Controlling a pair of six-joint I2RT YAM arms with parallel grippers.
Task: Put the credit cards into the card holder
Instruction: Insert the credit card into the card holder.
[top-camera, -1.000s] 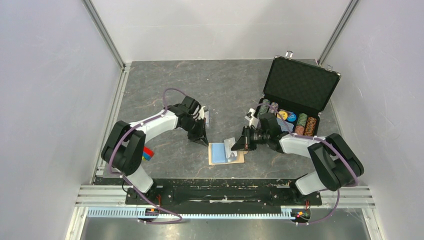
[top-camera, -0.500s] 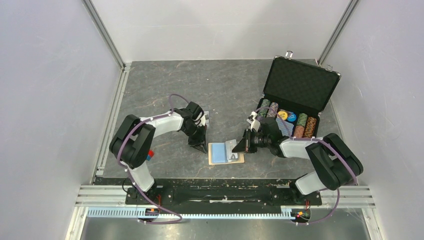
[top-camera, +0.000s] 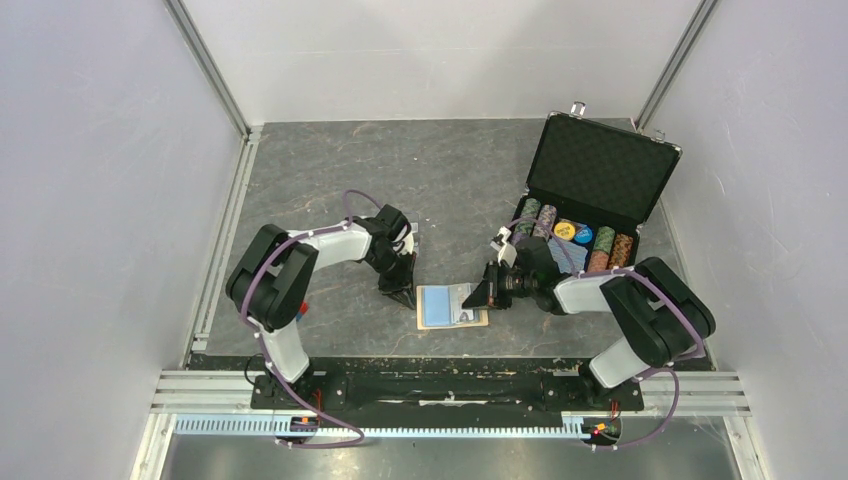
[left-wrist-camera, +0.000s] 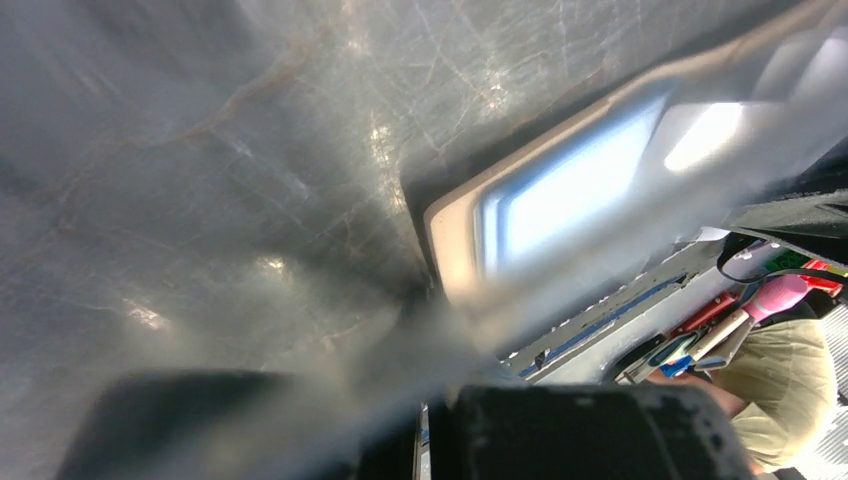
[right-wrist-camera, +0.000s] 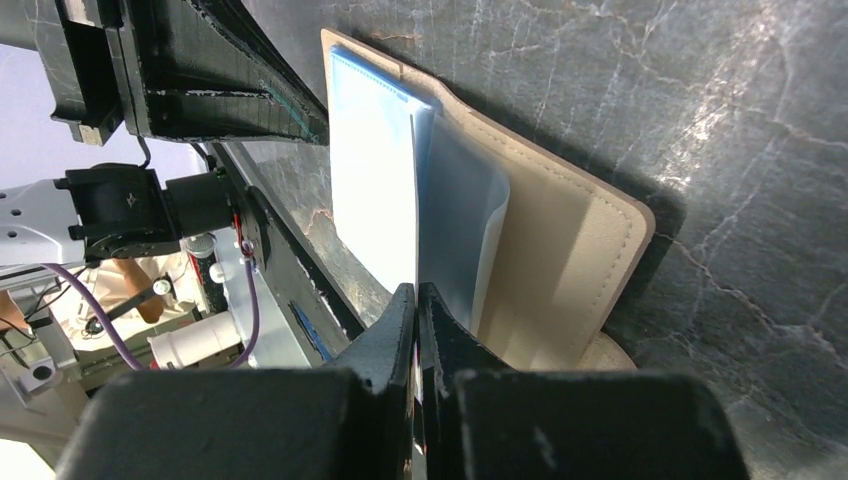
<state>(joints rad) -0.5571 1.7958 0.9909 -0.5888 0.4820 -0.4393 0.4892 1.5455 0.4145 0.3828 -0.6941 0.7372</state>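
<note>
One credit card (top-camera: 463, 293) is in play; none is fully seated as far as the views show. The card holder (top-camera: 440, 308) lies open and flat on the tabletop (top-camera: 330, 170), near the front edge between the two arms, with its pale blue pockets up.

Fingers of the right claw (right-wrist-camera: 416, 296) are pressed together, pinching the credit card by its right end. It stands on edge over the right half of the card holder, free end down at the blue pockets. From the right wrist view I cannot tell whether it has partly entered a slot or only sits at the mouth. Judgement: first insertion is under way, not finished.

Tip of the left claw (top-camera: 402, 290) is shut and down at the tabletop, just beside the card holder's left edge. Its wrist view is blurred. A pale band crosses close to the lens, and I cannot tell whether that is a second card in the grip.

No second card is identifiable elsewhere. Left to do, by my reading: push the first one home, release, then repeat for the other.
</note>
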